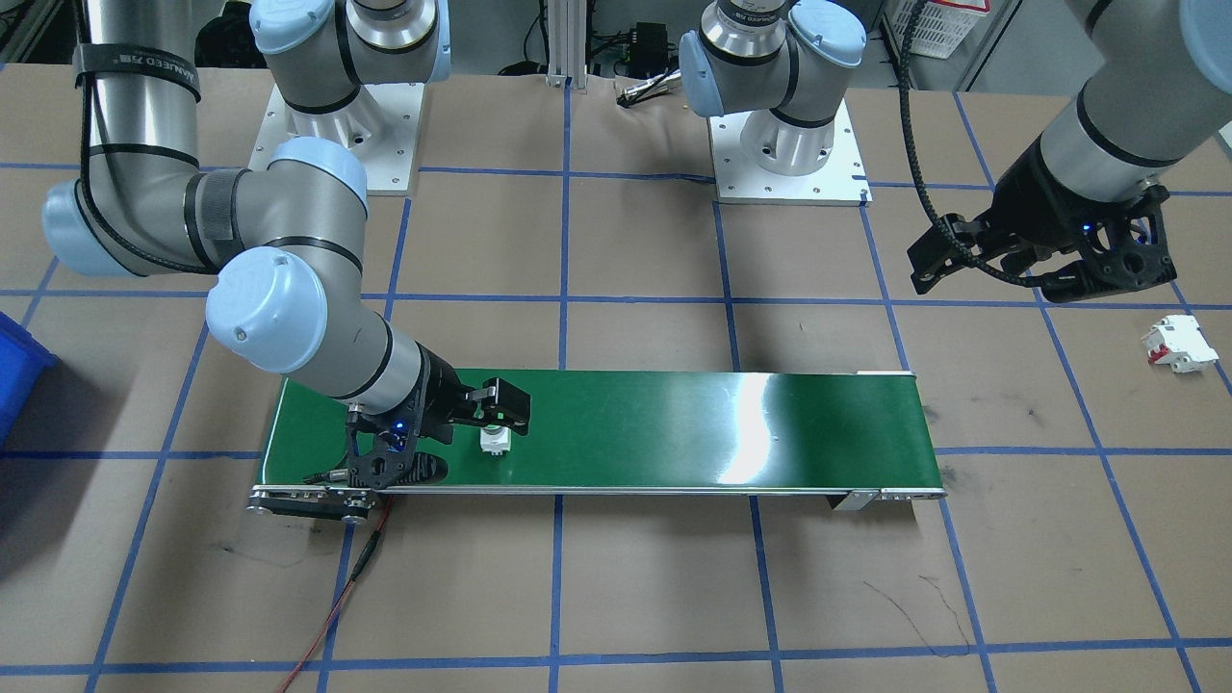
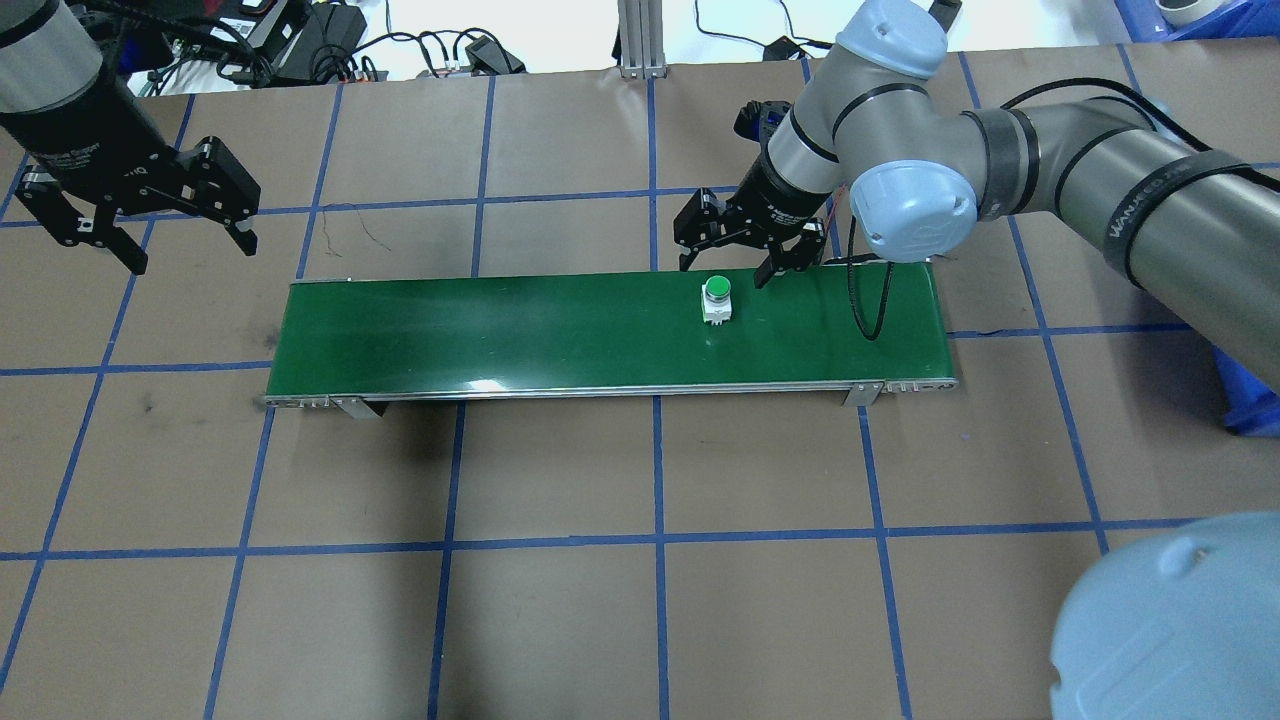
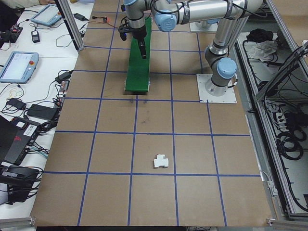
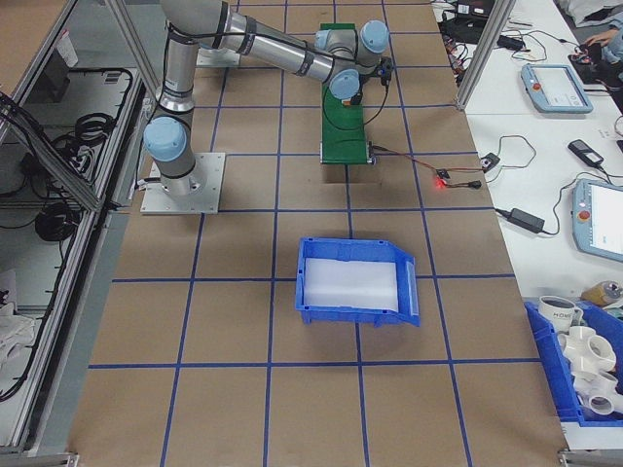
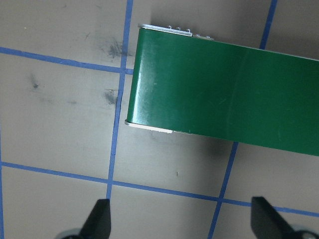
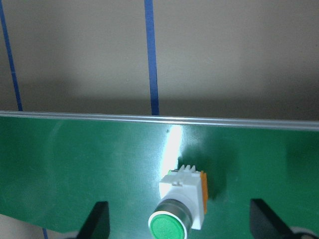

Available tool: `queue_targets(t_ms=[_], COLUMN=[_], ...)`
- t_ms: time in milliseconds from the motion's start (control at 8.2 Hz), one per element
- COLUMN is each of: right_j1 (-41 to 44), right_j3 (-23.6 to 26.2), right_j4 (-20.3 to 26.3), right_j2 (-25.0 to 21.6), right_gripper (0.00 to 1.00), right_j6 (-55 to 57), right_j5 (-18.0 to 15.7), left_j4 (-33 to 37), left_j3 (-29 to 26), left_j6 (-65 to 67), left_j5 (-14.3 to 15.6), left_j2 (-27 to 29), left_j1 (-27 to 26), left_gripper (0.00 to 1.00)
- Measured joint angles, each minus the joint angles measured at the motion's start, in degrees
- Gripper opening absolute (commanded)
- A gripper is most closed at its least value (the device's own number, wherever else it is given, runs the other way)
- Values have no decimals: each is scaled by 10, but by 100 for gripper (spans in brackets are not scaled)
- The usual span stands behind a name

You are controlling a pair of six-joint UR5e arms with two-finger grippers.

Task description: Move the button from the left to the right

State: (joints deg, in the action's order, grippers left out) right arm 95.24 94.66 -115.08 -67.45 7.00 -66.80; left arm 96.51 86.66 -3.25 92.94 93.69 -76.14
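The button [image 2: 716, 298], green cap up on a white body with an orange base, stands on the green conveyor belt [image 2: 500, 330] toward its right end. My right gripper [image 2: 728, 268] hovers open just over and behind it. In the right wrist view the button [image 6: 182, 206] sits low between the two spread fingertips [image 6: 99, 221], touching neither. My left gripper [image 2: 190, 250] hangs open and empty above the table beyond the belt's left end. The left wrist view shows that belt end [image 5: 149, 74] below its fingertips [image 5: 99, 219].
A white boxy part with red marks [image 1: 1179, 344] lies on the brown table on my left side. A blue bin [image 4: 355, 282] sits on the table past the belt's right end. A red cable [image 1: 337, 606] runs from that end of the belt.
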Motion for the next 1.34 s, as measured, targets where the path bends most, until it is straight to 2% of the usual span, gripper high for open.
queue_targets(t_ms=[122,366,732,976,1098,1341], right_j1=[0,-1,-2,-7,-17,-80], right_j3=[1,12,22,11,0,-33], right_j4=[1,7,31,49,63,120], right_j2=[5,11,8,-6,-18,-50], right_gripper=[49,1,0,0,0,0], right_j6=[-4,-34,-63,-76,-80,-109], right_j5=[-24,-96,-131,-169,-176,-179], left_j4=[0,0,-1,-2,-2,-4], left_j3=[0,-1,-1,-1,-1,-1], left_j6=[0,0,0,0,0,0], left_j5=[0,0,0,0,0,0], left_j2=[0,0,0,1,1,1], left_j1=[0,0,0,0,0,0], left_gripper=[100,100,100,100,100,100])
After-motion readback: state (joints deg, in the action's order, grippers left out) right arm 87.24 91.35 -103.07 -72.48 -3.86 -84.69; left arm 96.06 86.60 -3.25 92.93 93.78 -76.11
